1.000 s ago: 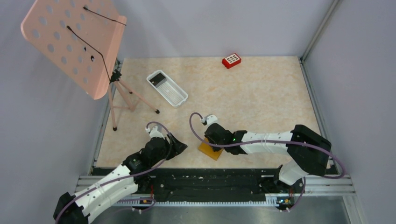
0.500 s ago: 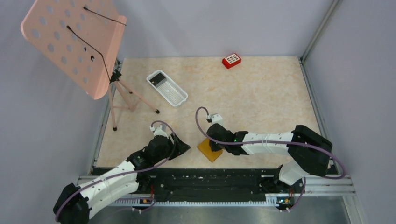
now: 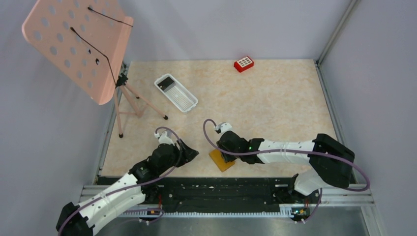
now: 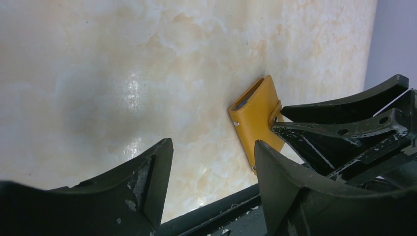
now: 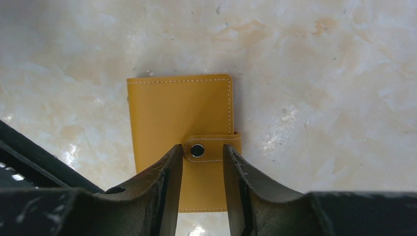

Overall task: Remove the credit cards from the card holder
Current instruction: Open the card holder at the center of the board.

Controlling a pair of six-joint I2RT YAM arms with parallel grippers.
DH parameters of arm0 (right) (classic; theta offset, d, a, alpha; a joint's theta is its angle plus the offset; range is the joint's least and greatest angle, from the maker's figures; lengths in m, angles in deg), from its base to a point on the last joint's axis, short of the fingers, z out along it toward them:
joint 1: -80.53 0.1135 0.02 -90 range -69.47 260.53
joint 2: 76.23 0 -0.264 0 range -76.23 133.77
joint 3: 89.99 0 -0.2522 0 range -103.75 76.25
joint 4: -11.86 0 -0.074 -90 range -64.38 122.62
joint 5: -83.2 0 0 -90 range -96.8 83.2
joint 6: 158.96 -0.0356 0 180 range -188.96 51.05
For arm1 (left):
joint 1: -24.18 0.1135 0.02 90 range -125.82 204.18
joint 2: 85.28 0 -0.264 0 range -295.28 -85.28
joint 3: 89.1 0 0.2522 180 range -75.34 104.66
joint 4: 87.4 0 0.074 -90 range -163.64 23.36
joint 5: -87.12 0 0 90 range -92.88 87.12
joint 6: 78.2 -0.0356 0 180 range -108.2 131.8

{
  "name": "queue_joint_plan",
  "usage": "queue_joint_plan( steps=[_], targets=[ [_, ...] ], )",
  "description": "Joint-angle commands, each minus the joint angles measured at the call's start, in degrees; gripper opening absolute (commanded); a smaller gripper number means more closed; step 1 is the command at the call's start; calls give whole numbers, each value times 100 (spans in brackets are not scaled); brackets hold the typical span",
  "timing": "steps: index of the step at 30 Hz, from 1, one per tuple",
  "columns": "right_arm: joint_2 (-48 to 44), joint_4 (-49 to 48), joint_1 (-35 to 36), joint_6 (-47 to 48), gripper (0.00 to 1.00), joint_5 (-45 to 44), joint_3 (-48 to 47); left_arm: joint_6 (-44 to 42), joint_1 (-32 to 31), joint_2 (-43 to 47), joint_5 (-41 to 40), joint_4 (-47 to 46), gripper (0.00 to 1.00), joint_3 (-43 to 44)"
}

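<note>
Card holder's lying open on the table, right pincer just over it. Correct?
No. The card holder is closed, with its snap strap lying across the cover, as the right wrist view shows. The rest holds: it lies flat on the table with the right pincer just over it.

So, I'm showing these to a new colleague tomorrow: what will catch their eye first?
The big pink perforated stand at the far left, tilted on thin legs. Then, near the front edge, the right hand poised over the closed mustard yellow card holder, its fingers apart on either side of the snap strap.
</note>
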Motion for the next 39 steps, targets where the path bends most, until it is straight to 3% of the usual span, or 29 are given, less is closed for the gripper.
queue_joint_plan(
  steps=[1,16,26,34,39],
  targets=[
    [-134,304,98,527,36,-484,-334,-46,-22,186,-221,149,67,170],
    [265,216,161,897,34,-222,-566,29,-22,137,-214,132,67,161],
    [839,378,286,589,34,-196,-453,22,-22,126,-255,172,67,156],
    [968,539,320,132,22,-106,-379,14,-22,14,-207,96,68,154],
    [912,503,318,-215,8,-127,-213,-62,-22,-120,-129,33,68,224]
  ],
)
